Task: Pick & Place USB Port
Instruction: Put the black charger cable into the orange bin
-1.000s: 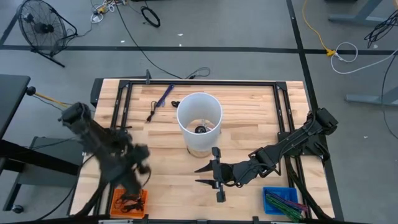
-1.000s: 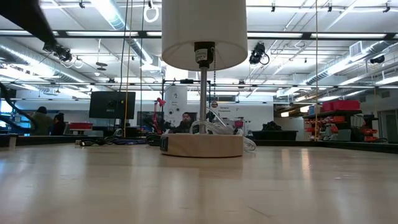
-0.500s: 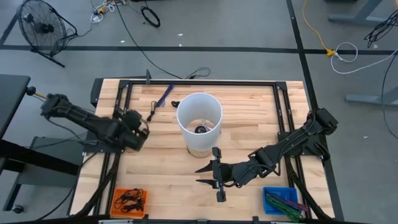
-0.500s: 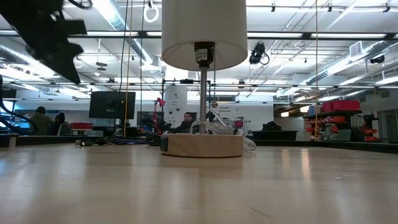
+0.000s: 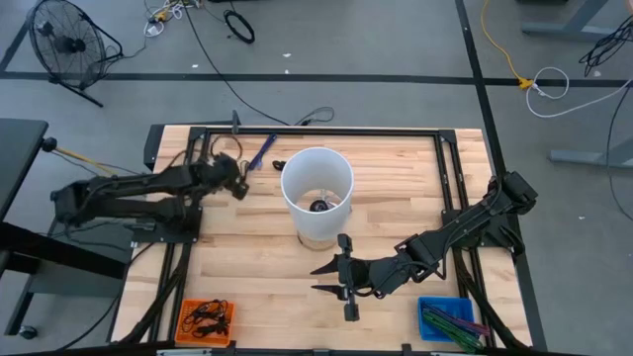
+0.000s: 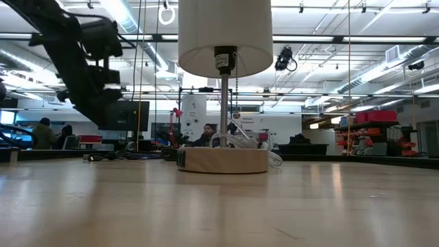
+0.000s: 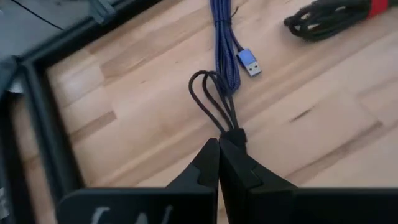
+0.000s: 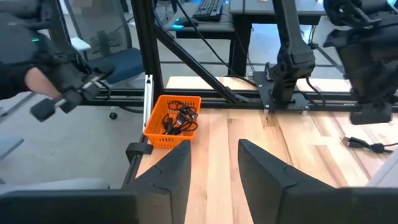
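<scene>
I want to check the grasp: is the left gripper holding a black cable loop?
Yes, in the left wrist view the left gripper is closed on a looped black cable.

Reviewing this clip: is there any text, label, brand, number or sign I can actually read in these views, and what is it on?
None can be read.
Left wrist view: pale marks on the dark camera mount at the picture's bottom edge, too blurred to read.
Low view: the small label on the lamp's socket can't be read; signs and screens in the room behind are too small to read.
High view: the orange bin and the blue bin show no markings.
</scene>
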You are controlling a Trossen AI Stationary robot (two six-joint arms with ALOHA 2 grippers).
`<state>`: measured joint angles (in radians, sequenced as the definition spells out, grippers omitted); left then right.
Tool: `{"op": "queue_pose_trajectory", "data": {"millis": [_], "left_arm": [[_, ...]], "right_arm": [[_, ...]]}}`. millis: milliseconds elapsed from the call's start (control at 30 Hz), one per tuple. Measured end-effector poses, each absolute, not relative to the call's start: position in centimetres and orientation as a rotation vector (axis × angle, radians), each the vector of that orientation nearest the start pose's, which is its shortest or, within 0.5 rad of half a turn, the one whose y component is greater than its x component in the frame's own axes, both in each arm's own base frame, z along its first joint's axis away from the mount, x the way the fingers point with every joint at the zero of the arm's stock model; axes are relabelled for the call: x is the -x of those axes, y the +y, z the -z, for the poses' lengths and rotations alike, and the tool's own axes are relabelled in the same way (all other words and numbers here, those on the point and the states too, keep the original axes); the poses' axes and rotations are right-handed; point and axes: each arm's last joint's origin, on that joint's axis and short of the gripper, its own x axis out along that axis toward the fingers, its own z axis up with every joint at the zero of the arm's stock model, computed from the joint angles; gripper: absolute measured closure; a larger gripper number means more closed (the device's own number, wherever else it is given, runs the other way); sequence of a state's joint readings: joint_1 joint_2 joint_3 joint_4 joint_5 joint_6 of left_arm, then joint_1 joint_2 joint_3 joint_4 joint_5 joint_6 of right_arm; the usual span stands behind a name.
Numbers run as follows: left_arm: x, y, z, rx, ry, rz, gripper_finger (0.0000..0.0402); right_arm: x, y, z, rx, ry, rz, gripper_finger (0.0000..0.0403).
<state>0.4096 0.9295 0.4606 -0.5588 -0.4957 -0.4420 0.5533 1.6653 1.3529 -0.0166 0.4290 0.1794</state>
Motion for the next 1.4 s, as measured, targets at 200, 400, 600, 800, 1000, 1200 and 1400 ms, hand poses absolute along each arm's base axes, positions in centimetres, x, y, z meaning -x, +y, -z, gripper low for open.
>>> {"op": "queue_pose_trajectory", "data": {"millis": [200, 400, 600, 800, 1000, 1200, 1400], "left_arm": [[-12.6, 9.9, -17.2, 0.485, 0.868, -1.024, 0.0394], [-12.7, 11.7, -16.1, 0.556, 0.89, -0.985, 0.0394], [-13.4, 12.3, -14.6, 0.542, 0.983, -0.925, 0.0386], [-13.8, 12.6, -14.1, 0.542, 0.978, -0.926, 0.0327], [-14.0, 12.7, -14.2, 0.565, 0.944, -0.942, 0.0263], [-14.0, 12.8, -14.3, 0.592, 0.918, -0.96, 0.0235], [-14.4, 13.0, -14.5, 0.645, 0.848, -0.94, 0.024]], "right_arm": [[-33.5, 19.1, -31.8, -0.021, 0.299, -0.09, 0.0271], [-33.7, 18.7, -31.8, -0.019, 0.29, -0.026, 0.0271], [-33.7, 18.7, -31.7, -0.035, 0.295, -0.023, 0.0271], [-33.6, 18.6, -31.1, -0.031, 0.307, -0.021, 0.0271], [-33.6, 18.2, -29.6, -0.047, 0.287, -0.013, 0.0271], [-33.8, 17.8, -29.1, -0.092, 0.25, -0.01, 0.0271], [-33.8, 17.8, -29.2, -0.095, 0.243, -0.015, 0.0271]]}}
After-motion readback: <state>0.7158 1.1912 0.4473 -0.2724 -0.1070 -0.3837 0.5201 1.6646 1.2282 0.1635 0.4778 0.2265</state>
